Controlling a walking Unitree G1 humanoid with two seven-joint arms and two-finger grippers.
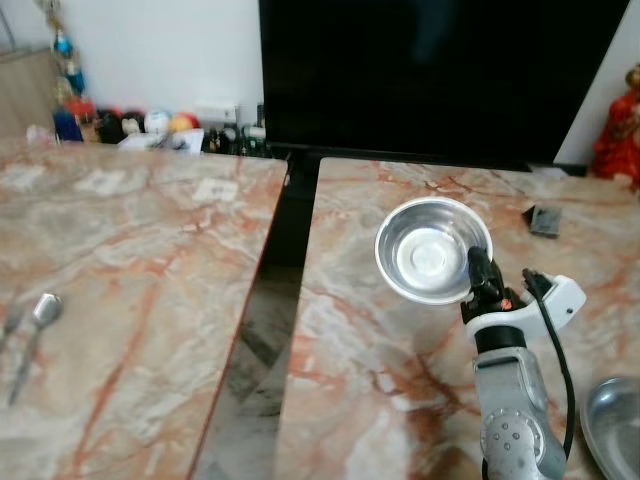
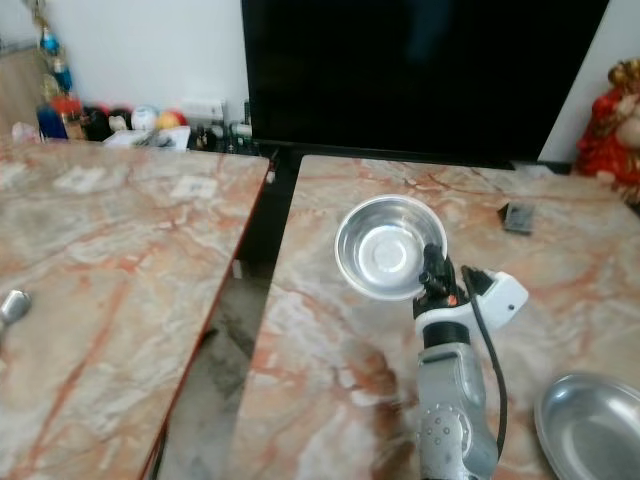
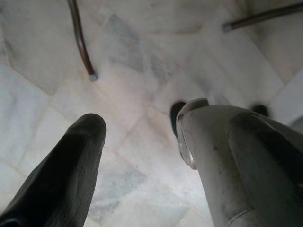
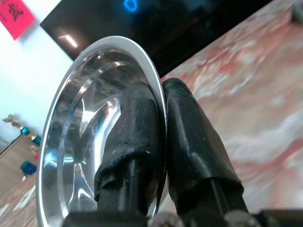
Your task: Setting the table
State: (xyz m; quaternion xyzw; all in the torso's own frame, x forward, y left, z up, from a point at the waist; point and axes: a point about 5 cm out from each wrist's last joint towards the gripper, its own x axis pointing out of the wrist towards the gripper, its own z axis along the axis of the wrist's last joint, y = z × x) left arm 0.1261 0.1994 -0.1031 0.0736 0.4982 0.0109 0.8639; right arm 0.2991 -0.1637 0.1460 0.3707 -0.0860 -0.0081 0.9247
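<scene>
Right wrist view: the right gripper (image 4: 161, 123) pinches the rim of a steel bowl (image 4: 85, 137), one finger inside the wall and one outside.

Seen from the head cameras, the steel bowl (image 1: 432, 250) is held tilted above the right-hand marble surface (image 1: 400, 400), its hollow facing up toward the camera, with the right gripper (image 1: 478, 268) at its near-right edge. A second steel dish (image 2: 590, 425) lies flat on the same surface near the right edge. A small dark object (image 1: 545, 220) rests farther back on that surface. A spoon (image 1: 35, 330) lies on the left-hand marble surface (image 1: 130, 300), well apart from the bowl. A dark screen (image 1: 440, 70) stands behind both surfaces. Left wrist view shows the left gripper (image 3: 142, 156) over a pale tiled floor (image 3: 142, 71), its fingers (image 3: 66, 170) spread apart and grasping nothing.
</scene>
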